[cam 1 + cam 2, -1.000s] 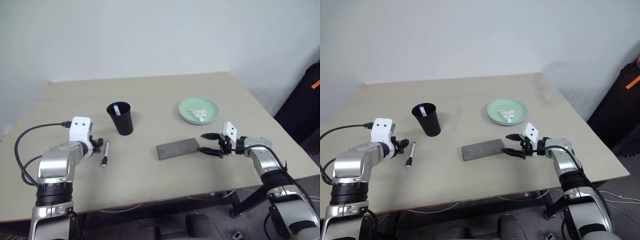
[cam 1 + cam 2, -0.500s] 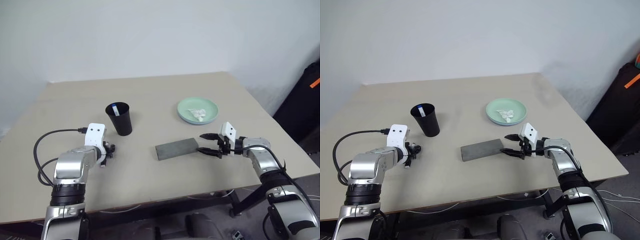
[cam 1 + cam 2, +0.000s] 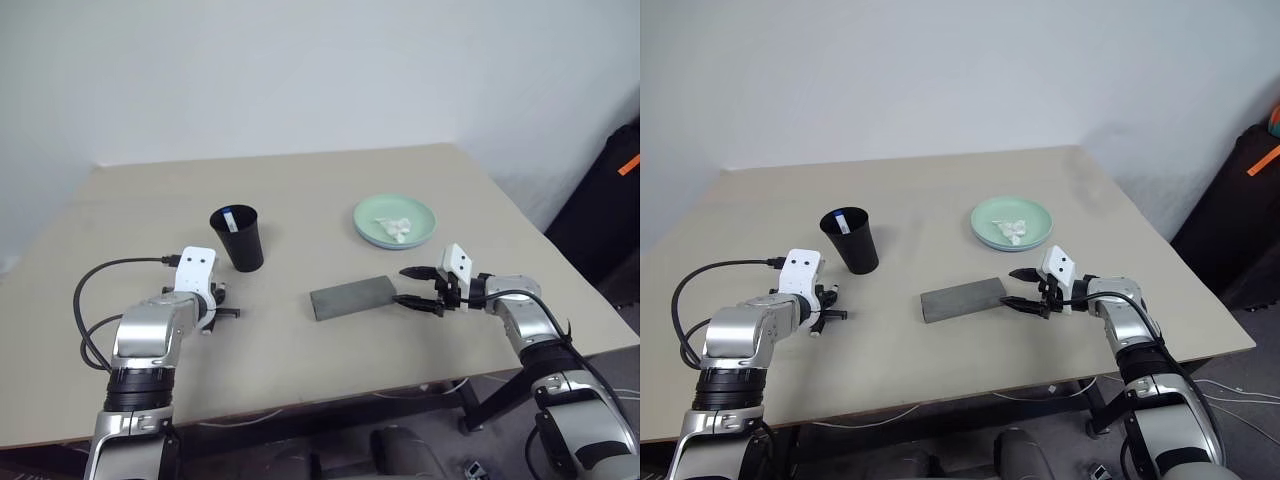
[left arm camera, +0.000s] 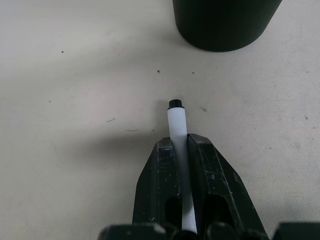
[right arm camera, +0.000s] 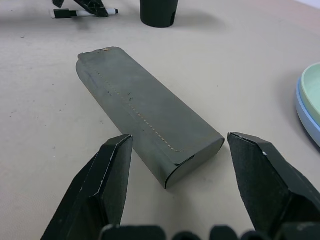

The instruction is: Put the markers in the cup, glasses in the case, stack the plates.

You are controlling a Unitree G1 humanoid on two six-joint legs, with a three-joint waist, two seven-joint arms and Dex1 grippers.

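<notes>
The left gripper (image 4: 181, 145) was clamped on the pale marker (image 4: 177, 125) — both black fingers pressed against its white barrel, its dark tip poking out past them toward the cup (image 3: 238, 238). The marker lay low over the table (image 3: 300, 190), just beside the cup, and the other marker (image 3: 231, 219) stood inside the cup. The right gripper (image 3: 412, 289) hung spread wide, gripping nothing — its fingers (image 5: 102, 185) flanked the near end of the grey case (image 5: 145, 110) without touching it. The case lay flat and shut. Beyond it sat the plates (image 3: 372, 218), green on blue, with a crumpled tissue (image 3: 398, 228) on top.
</notes>
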